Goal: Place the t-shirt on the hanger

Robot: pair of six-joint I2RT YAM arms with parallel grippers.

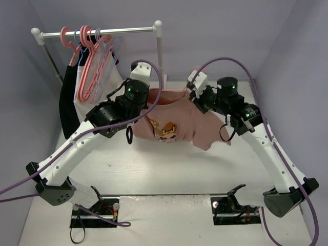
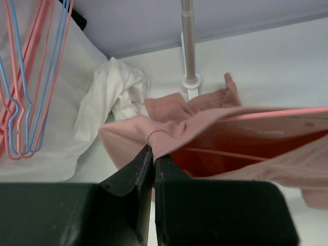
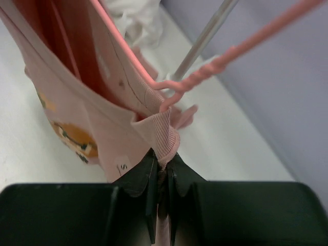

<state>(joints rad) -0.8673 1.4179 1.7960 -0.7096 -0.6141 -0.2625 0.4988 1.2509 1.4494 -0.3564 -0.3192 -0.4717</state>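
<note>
The salmon-pink t-shirt (image 1: 174, 120) hangs stretched between my two grippers above the table, its orange cartoon print (image 1: 166, 130) facing the camera. My left gripper (image 2: 154, 154) is shut on the ribbed collar edge of the t-shirt (image 2: 195, 125). My right gripper (image 3: 163, 159) is shut on the collar rib at the other side of the t-shirt (image 3: 66, 102). The thin pale-pink hanger (image 3: 205, 72) sits inside the neck opening, its twisted neck and hook rising out by the right gripper. One of the hanger's (image 2: 287, 113) arms runs along the shoulder seam. From above, the left gripper (image 1: 150, 96) and the right gripper (image 1: 189, 92) hold the shoulders level.
A clothes rail (image 1: 102, 32) stands at the back left with coral and pale blue hangers (image 1: 95, 61), a black garment (image 1: 67, 102) and a white garment (image 2: 113, 97). Its right post (image 2: 188, 41) rises just behind the shirt. Lilac walls close in the back and both sides.
</note>
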